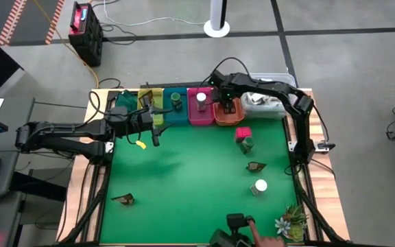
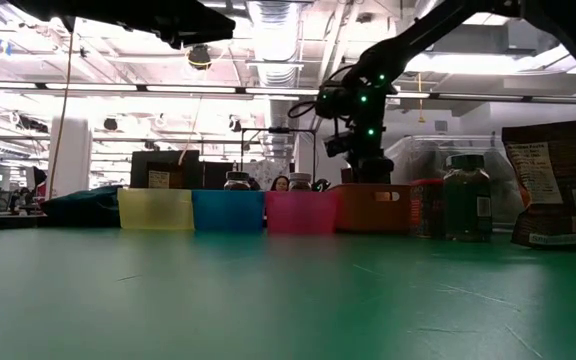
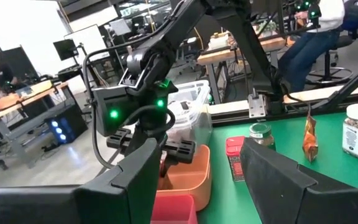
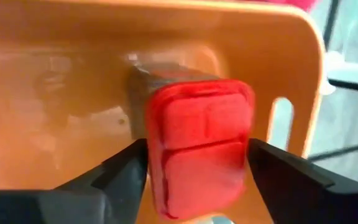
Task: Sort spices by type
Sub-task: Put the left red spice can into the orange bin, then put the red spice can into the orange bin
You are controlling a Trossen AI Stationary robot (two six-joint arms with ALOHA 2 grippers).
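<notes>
Right gripper [image 4: 194,163] clamps a red-lidded, block-like spice container [image 4: 199,146] inside the orange plastic bin [image 4: 61,74].

Its two dark fingers press the container's sides, holding it low in that bin at the right end of the row of bins along the table's far edge. The right arm reaches in from the table's right side, elbow bent, wrist pointing down into the bin. Sorting looks roughly half done: the pink bin [image 1: 200,108] holds a white-capped jar [image 1: 201,97] and the blue bin [image 1: 175,108] a dark jar [image 1: 175,98]. Still loose on the green table [image 1: 184,171] are a red-pink block [image 1: 243,133] touching a dark green jar [image 1: 247,144], two brown flat packets [image 1: 255,166] [image 1: 123,200] and a white-capped jar [image 1: 259,186]. The left gripper [image 1: 147,130] waits, fingers spread and empty, near the yellow bin [image 1: 151,103].
</notes>
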